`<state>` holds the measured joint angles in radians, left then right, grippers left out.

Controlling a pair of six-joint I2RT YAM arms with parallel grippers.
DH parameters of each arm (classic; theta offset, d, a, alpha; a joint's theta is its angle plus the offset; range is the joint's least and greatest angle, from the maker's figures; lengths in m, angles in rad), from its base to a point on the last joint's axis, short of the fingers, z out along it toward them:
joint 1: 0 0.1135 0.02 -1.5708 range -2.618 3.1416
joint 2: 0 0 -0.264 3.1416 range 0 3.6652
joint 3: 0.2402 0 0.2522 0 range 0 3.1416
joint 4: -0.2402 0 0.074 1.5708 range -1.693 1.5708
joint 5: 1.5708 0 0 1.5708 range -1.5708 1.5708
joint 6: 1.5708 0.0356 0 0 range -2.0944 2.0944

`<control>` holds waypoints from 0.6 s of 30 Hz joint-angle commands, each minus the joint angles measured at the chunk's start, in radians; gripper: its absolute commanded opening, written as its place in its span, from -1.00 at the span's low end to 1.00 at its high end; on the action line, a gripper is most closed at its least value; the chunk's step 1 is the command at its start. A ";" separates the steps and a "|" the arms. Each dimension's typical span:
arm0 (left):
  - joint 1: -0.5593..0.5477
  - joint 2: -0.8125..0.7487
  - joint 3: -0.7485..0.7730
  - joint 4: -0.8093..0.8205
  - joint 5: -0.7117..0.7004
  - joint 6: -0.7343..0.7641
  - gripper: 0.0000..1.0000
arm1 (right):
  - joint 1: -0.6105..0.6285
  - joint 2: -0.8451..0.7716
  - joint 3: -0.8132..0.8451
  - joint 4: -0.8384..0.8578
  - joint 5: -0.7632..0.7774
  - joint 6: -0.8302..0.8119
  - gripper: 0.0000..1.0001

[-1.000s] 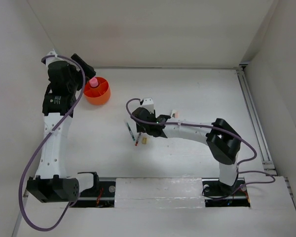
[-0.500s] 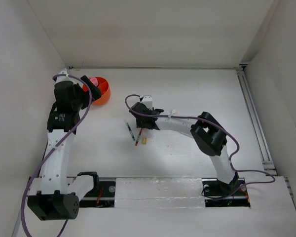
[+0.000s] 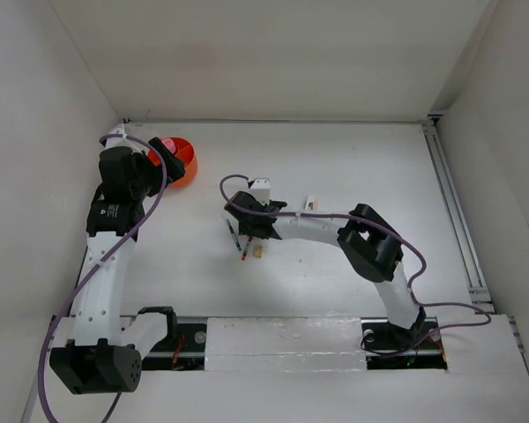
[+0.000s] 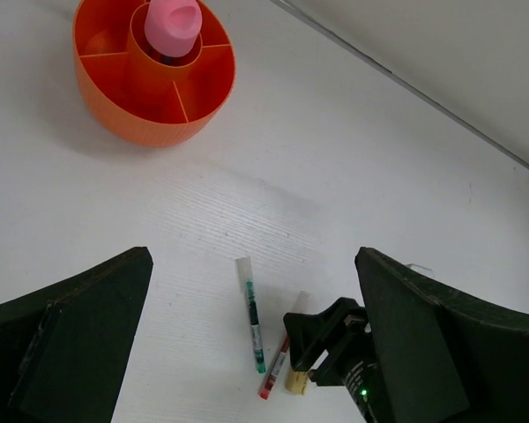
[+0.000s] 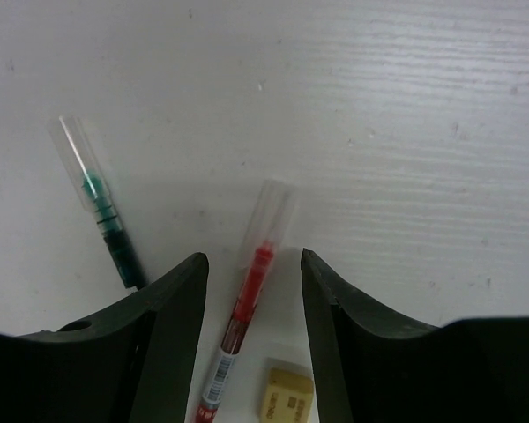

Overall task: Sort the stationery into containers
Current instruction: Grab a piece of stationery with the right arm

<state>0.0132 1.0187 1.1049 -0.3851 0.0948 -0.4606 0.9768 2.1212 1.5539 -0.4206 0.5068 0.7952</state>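
Observation:
The round orange tub [image 4: 154, 79] [image 3: 180, 163] stands at the far left of the table, with the pink-capped tube [image 4: 173, 22] upright in its middle cup. My left gripper [image 4: 251, 264] [image 3: 161, 155] is wide open and empty, just beside the tub. On the table's middle lie a green pen [image 5: 101, 211] [image 3: 233, 236], a red pen [image 5: 251, 300] [image 3: 245, 248] and a tan eraser [image 5: 286, 397] [image 3: 258, 252]. My right gripper [image 5: 253, 257] [image 3: 251, 227] is low over the red pen, open, one finger on each side of it without touching.
A small pale object [image 3: 309, 203] lies on the table behind the right forearm. White walls close in the left, back and right sides. A metal rail [image 3: 450, 203] runs along the right edge.
My left gripper has come down beside the tub, leaving the pink-capped tube standing in it. My right gripper has moved down over the red pen, and its jaws have narrowed a little.

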 commanded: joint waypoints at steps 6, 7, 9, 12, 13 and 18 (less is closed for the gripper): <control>-0.001 -0.040 -0.007 0.048 0.037 0.013 1.00 | 0.068 -0.032 0.003 -0.064 0.064 0.094 0.06; -0.001 -0.040 -0.007 0.048 0.037 0.013 1.00 | 0.068 -0.032 0.003 -0.064 0.064 0.104 0.06; -0.001 -0.049 -0.007 0.048 0.037 0.013 1.00 | 0.077 -0.032 0.003 -0.075 0.064 0.116 0.03; -0.001 -0.049 -0.016 0.048 0.046 0.013 1.00 | 0.077 -0.032 0.003 -0.096 0.075 0.136 0.01; -0.001 -0.049 -0.016 0.048 0.046 0.013 1.00 | 0.086 -0.032 -0.006 -0.096 0.075 0.136 0.00; -0.001 -0.058 -0.016 0.048 0.056 0.013 1.00 | 0.086 -0.021 -0.006 -0.107 0.084 0.154 -0.08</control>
<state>0.0132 0.9894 1.0981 -0.3782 0.1314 -0.4603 1.0546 2.1212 1.5539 -0.5106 0.5545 0.9180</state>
